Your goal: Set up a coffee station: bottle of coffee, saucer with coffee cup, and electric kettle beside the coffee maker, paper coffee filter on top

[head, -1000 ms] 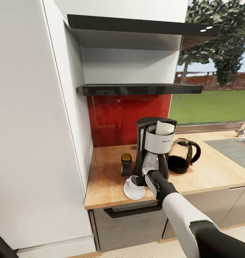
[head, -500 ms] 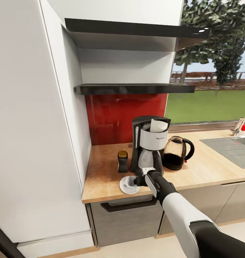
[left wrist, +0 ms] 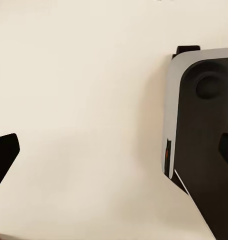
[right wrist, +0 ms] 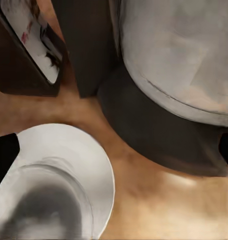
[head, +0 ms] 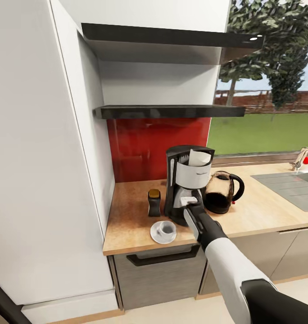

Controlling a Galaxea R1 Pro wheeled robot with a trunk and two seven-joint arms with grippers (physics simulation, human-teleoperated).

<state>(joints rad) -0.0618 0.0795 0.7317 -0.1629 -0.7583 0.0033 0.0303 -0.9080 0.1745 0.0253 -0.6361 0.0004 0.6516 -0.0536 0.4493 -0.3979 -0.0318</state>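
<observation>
The black-and-silver drip coffee maker (head: 188, 184) stands on the light wooden tabletop (head: 131, 222) in front of the red backsplash, and a white paper coffee filter (head: 201, 157) pokes up out of its top. Just to its left sits the small dark bottle of coffee with a gold lid (head: 154, 203), upright, and on the other side the dark glass electric kettle (head: 224, 192) rests close against the machine. In front of the machine lies the round white saucer (head: 155, 234) with the white coffee cup (head: 165, 228) sitting on it. The right end effector (head: 189, 202) hovers above the tabletop beside the cup, right in front of the coffee maker's base, its fingers spread wide and holding nothing. The right wrist camera looks down on the saucer (right wrist: 101, 165) and the cup (right wrist: 39, 210). The left end effector (left wrist: 114, 150) is spread open too, over a pale floor.
</observation>
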